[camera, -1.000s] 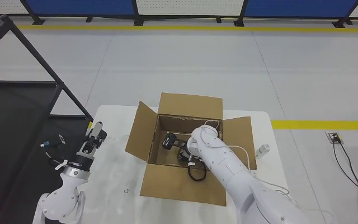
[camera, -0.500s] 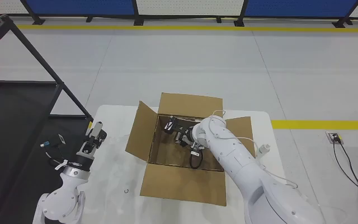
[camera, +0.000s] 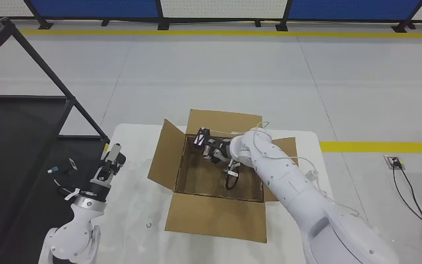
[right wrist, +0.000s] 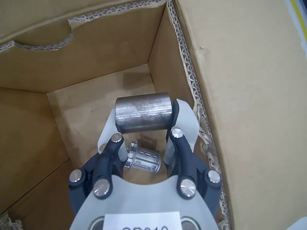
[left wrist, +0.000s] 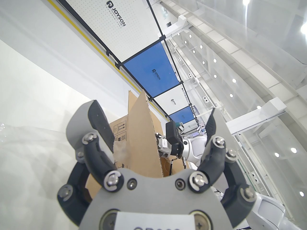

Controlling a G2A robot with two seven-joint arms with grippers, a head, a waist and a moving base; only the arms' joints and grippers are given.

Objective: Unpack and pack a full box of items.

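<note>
An open cardboard box (camera: 217,218) stands on the white table, flaps spread. My right gripper (right wrist: 144,116) hangs over a far inner corner of the box, shut on a dull steel cylinder (right wrist: 143,115) held crosswise between its fingers; in the top view this gripper (camera: 204,140) sits by the box's back wall. Below it, on the box floor, lies a ribbed silver metal part (right wrist: 143,161). My left gripper (left wrist: 158,130) stands open and empty, pointing up beside the box's side flap (left wrist: 141,135); from above it (camera: 114,156) is at the table's left edge.
A small white bottle-like object (camera: 309,176) rests on the table right of the box. A tiny ring (camera: 150,226) lies on the table near the front left. A black frame (camera: 59,99) stands left of the table. Torn cardboard edges line the box's rim.
My right gripper has risen from the box's middle toward its back wall, carrying the steel cylinder. The left arm has kept still.
</note>
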